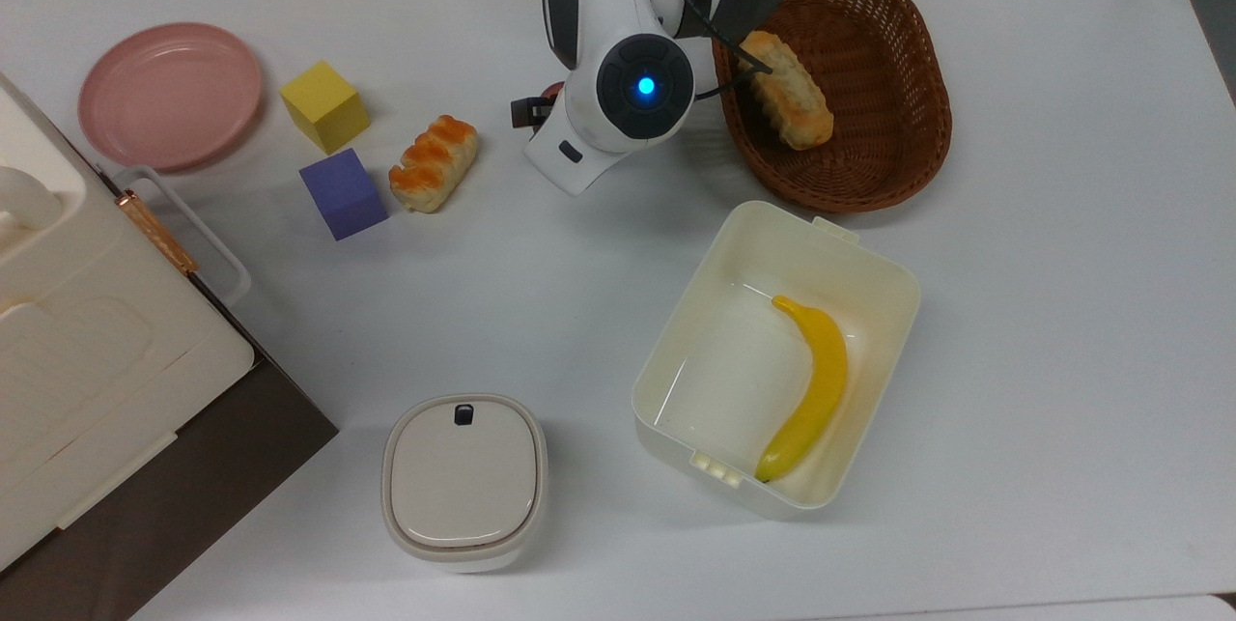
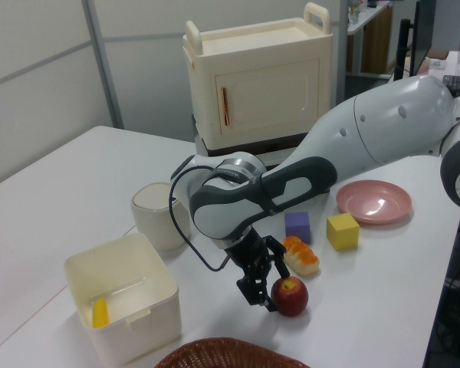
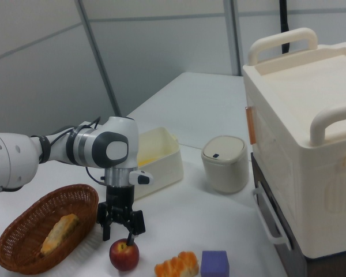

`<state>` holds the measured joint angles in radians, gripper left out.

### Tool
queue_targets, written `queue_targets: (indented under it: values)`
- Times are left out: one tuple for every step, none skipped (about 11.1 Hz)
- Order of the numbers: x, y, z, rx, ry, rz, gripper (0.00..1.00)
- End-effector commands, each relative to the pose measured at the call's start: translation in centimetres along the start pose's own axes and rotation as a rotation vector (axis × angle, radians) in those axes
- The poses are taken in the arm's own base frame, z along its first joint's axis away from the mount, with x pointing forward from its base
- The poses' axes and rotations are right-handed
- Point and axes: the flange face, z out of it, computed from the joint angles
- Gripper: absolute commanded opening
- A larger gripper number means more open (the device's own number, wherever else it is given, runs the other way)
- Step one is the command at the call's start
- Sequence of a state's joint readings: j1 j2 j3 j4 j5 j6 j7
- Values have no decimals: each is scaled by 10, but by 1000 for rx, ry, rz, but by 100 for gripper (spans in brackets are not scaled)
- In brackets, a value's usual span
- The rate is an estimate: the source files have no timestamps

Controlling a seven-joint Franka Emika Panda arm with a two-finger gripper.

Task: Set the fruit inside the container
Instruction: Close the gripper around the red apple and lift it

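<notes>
While the apple (image 3: 124,254) sits on the bench (image 1: 1043,331) just under the spread, empty claw (image 3: 120,225), it is round, so a crooked squeeze may roll it away, far from the tub (image 1: 884,279) holding the banana (image 1: 809,387).

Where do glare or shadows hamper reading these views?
Top view: the blue light on the arm glows brightly, and a soft shadow falls on the table under it. Left view: the pink plate carries a glossy highlight. Right view: even light, the apple clear.
</notes>
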<state>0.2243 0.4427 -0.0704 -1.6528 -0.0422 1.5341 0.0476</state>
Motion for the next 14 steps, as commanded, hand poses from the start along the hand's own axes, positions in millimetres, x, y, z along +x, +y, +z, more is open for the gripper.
queue_targets:
  values:
    - [-1, -6, 4, -28, -21, -8, 100]
    - [-1, -6, 5, -36, -23, -9, 100]
    - [-2, -5, 3, -42, -23, -10, 100]
    - [-4, -3, 4, -61, -39, -13, 100]
    - [-4, -3, 3, -79, -41, -15, 100]
    - [-4, -2, 3, -82, -41, -15, 100]
    - [-4, -2, 3, -82, -41, -15, 100]
    - [-4, -1, 4, -82, -42, -13, 100]
    - [-4, -2, 5, -83, -44, -15, 100]
    - [-4, -2, 5, -83, -44, -15, 100]
    - [-4, -1, 5, -90, -42, -14, 100]
    - [-5, 3, 2, -118, -37, -12, 100]
    - [-5, 5, 0, -130, -34, -10, 100]
    - [-6, 6, -3, -131, -28, -9, 100]
